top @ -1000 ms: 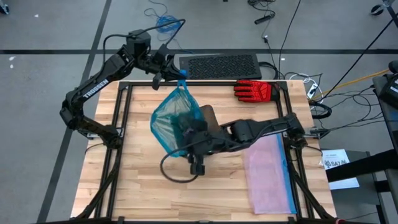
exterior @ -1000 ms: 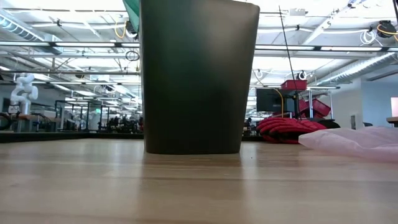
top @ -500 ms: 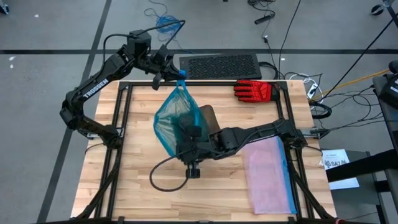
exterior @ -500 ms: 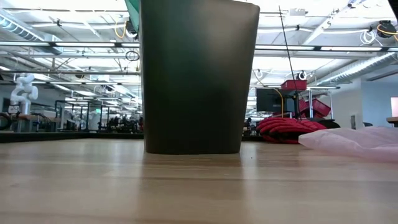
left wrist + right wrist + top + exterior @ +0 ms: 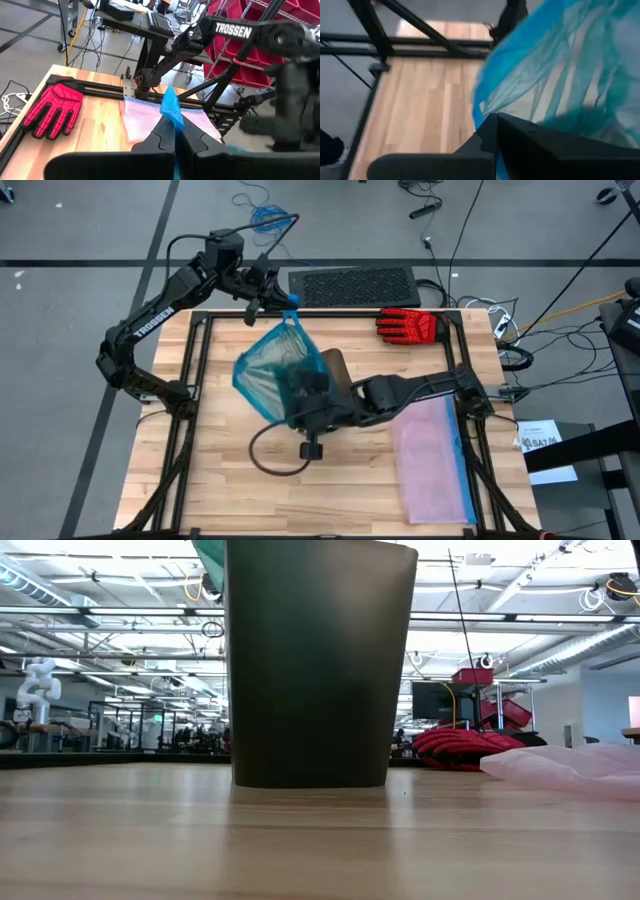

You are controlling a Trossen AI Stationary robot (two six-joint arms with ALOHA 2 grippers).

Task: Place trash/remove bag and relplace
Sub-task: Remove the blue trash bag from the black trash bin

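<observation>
The teal bag hangs over the table's middle, beside the dark bin, which stands upright on its base in the low view. My left gripper is up at the far side, shut on the bag's bright blue tie. My right gripper reaches in from the right, over the bin, and is shut on the bag's film. The trash is hidden. My left gripper pinches the blue drawstring tie at the bag's gathered top between its two fingers, coming in nearly level from the table's far left. The bag hangs below the fingers. My right gripper pinches the thin teal film on the bag's right side, slanting down from the table's right. How many layers it has, I cannot tell.
A red-and-black glove lies at the far right, and a pale pink bag is spread flat at the near right. A black perforated mat sits beyond the far edge. A black cable loops over the near boards.
My right gripper has shut on the bag's right side while keeping about where it was. The bag's lower part has swelled toward the table's left edge; its tied top has stayed under my left gripper.
</observation>
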